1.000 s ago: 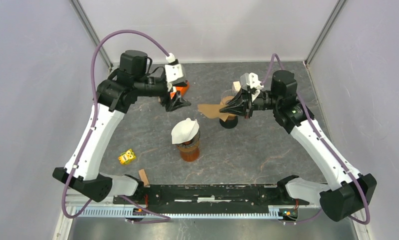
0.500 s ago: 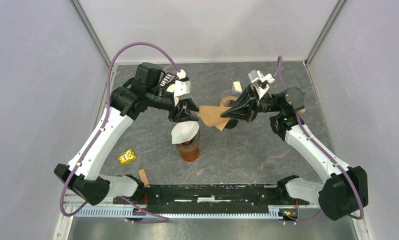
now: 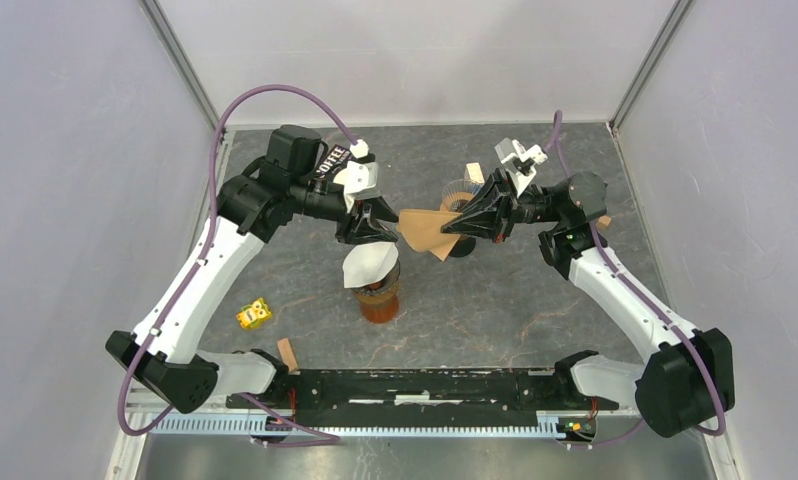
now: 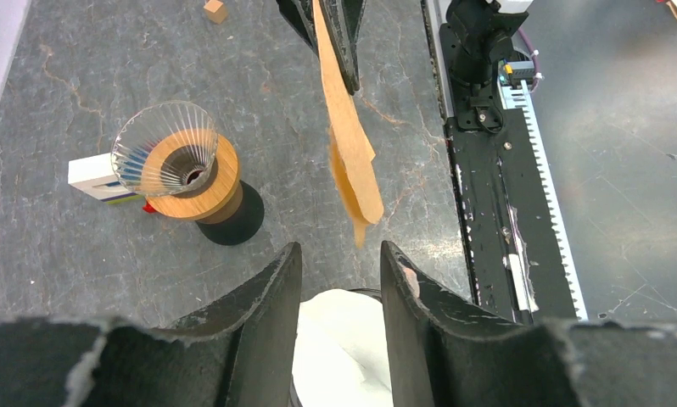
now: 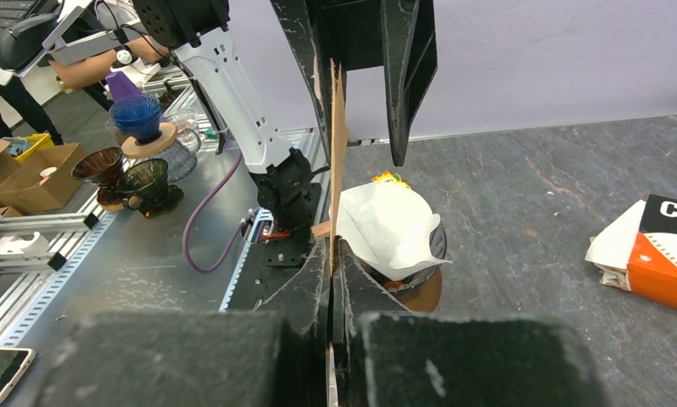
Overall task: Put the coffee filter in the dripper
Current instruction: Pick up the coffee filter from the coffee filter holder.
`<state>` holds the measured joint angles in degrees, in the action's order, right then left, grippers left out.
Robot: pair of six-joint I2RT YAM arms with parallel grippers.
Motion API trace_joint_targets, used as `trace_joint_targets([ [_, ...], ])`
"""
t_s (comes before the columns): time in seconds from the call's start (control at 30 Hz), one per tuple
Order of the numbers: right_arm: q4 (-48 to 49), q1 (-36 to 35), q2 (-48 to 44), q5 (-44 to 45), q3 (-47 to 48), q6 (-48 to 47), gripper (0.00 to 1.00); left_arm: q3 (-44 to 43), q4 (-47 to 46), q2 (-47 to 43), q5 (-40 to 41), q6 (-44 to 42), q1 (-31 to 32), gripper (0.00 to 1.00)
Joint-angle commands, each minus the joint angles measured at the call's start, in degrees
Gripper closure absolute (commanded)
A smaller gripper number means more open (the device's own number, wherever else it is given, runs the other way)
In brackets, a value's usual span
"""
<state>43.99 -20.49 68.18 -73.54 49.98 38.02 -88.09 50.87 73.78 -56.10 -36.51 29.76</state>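
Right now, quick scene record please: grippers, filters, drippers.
right gripper: shut on brown coffee filter, held in the air
left gripper: open, above white filter
white filter: sitting in amber dripper
glass dripper: upright on wooden collar, no filter inside
filter box: lying on the table

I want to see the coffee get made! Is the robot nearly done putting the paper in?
About halfway. Done: a white filter rests in the amber dripper. In hand: the right gripper pinches a brown filter in the air, and the left gripper hangs open above the white one. Left: the clear dripper is empty, so the brown filter probably goes there.
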Motion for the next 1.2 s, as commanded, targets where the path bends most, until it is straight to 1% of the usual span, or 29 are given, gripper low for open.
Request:
trace_joint_targets([
  [0.0, -0.54, 0.28, 0.13, -0.28, 1.08, -1.58, 1.0, -1.18, -1.85, -0.63, -2.11, 1.15, 0.3, 0.55],
  [0.27, -0.83, 0.27, 0.04, -0.53, 1.0, -1.72, 1.0, -1.29, -3.17, 0.16, -1.62, 2.02, 0.35, 0.58],
  [0.57, -0.77, 0.23, 0.0, -0.9, 0.83, -1.72, 1.0, -2.22, -4.91, 1.59, -1.65, 3.38, 0.3, 0.65],
  [0.73, -0.75, 0.28, 0.0, -0.84, 0.74, -1.82, 1.0, -1.93, -5.61, 1.73, -2.14, 3.84, 0.3, 0.66],
  [0.9, -0.87, 0.26, 0.33, -0.91, 0.72, -2.1, 1.0, -2.22, -6.31, 1.96, -4.37, 5.13, 0.3, 0.66],
  [1.1, -4.48, 0.27, 0.46, -0.25, 1.56, -4.77, 1.0, -1.91, -6.39, 1.84, -6.0, 5.72, 0.34, 0.65],
  [1.17, -5.35, 0.23, 0.59, -0.07, 1.7, -5.26, 1.0, -1.19, -7.83, 1.74, -6.6, 7.22, 0.34, 0.65],
])
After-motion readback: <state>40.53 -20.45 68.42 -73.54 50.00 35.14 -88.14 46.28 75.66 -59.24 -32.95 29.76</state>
